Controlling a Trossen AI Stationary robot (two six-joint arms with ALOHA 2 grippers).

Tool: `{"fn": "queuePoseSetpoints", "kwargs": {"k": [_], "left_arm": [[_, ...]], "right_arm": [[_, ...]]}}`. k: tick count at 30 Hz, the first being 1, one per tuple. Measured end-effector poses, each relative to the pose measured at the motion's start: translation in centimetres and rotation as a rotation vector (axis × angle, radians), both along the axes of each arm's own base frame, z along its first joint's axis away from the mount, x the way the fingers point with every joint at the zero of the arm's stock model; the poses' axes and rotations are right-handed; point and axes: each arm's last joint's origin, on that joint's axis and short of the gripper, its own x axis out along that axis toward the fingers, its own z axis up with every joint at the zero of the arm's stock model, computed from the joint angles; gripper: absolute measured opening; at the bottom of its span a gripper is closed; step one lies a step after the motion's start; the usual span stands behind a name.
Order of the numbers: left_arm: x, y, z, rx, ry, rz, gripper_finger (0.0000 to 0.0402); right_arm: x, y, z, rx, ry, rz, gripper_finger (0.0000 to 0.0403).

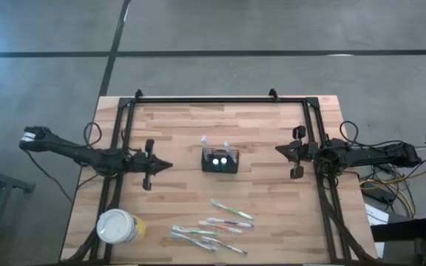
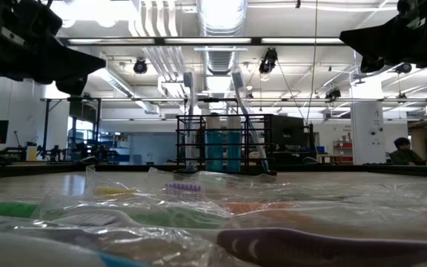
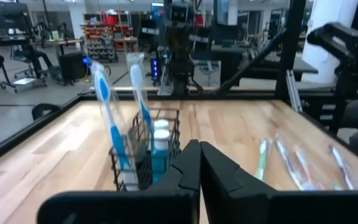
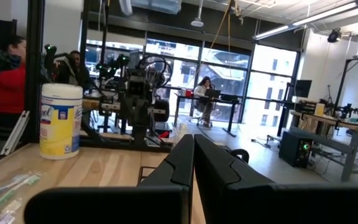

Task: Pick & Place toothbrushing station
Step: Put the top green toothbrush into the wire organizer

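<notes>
At the counter's middle: I see the toothbrushing station (image 1: 220, 161), a small black mesh caddy, standing upright on the wooden counter (image 1: 272, 133), with two toothbrushes and what look like two capped tubes standing in it.
Left claw: the left claw (image 1: 167, 165) hangs just off the caddy's left side, apart from it, fingers pressed together on nothing; in its wrist view the caddy sits ahead and to the left of the closed tips.
Right claw: the right claw (image 1: 278, 149) waits off the caddy's right side, farther away, also pressed together and empty.
Loose items: several wrapped toothbrushes (image 1: 231, 213) lie flat on the near part of the counter, well apart from the caddy; a round white tub (image 1: 117, 226) stands at the near left corner.
Step in hand: I judge this as the approach, before any pick. Neither claw holds anything, and the caddy has not been lifted.
What the next move calls for: from here I would need to spread the right claw before closing in, since shut fingers cannot take the mesh wall. I would aim for the caddy's near rim, clear of the upright brush handles, and keep the lift level so the contents do not tip out.
Risk: a nudge with the closed tips could slide or topple the light caddy.
</notes>
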Motion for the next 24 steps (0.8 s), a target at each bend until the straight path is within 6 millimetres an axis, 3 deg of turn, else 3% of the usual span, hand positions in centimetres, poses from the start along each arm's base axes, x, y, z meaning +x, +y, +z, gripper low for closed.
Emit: {"fn": "queuePoseSetpoints", "kwargs": {"k": [11,15,19,24], "left_arm": [[-0.1,0.0,-0.5,0.018,0.014,0.001,0.0003],[-0.1,0.1,-0.6,0.027,0.014,0.007,0.0008],[-0.1,0.1,-0.6,0.055,0.016,0.032,0.0009],[-0.1,0.2,-0.6,0.102,0.018,0.043,0.0008]], "right_arm": [[0.0,0.0,0.2,0.125,-0.031,0.028,0.0008],[0.3,0.2,1.2,0.165,-0.025,0.049,0.0008],[1.9,1.1,3.0,0.182,0.124,0.064,0.0008],[5.2,3.0,5.5,0.198,0.491,-0.021,0.0008]]}}
